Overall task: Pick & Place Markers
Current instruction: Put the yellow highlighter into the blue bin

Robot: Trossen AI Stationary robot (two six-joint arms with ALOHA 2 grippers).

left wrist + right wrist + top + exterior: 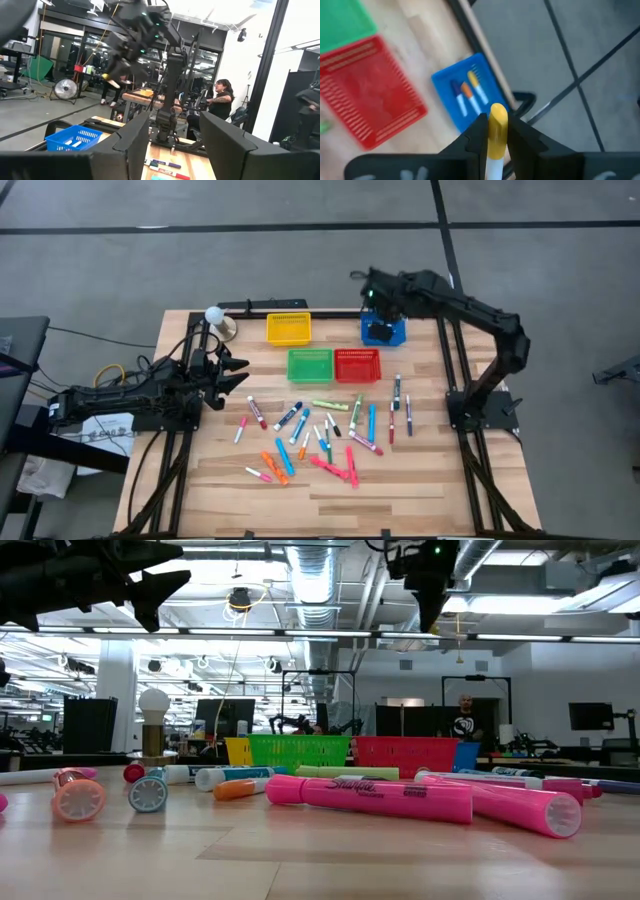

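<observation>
**Yellow-capped marker pinched above the blue basket**

My right gripper (496, 131) hangs over the far right of the wooden table (420, 480), its two dark fingers clenched on a slim marker with a rounded yellow cap (497, 117) and a pale barrel. Below it sits the blue mesh basket (445, 80), rectangular and slotted, with three short markers (467, 95) lying side by side inside it.

Just nearer lie the red basket (357, 365) and the green basket (309, 364), touching; the yellow basket (288, 328) stands farther back.

The remaining markers (320, 435) are scattered loose across the pale planks near the middle, thin cylinders in pink, orange, blue, green and red.

My left gripper (238, 375) waits at the table's left edge, fingers parted and holding nothing.
</observation>
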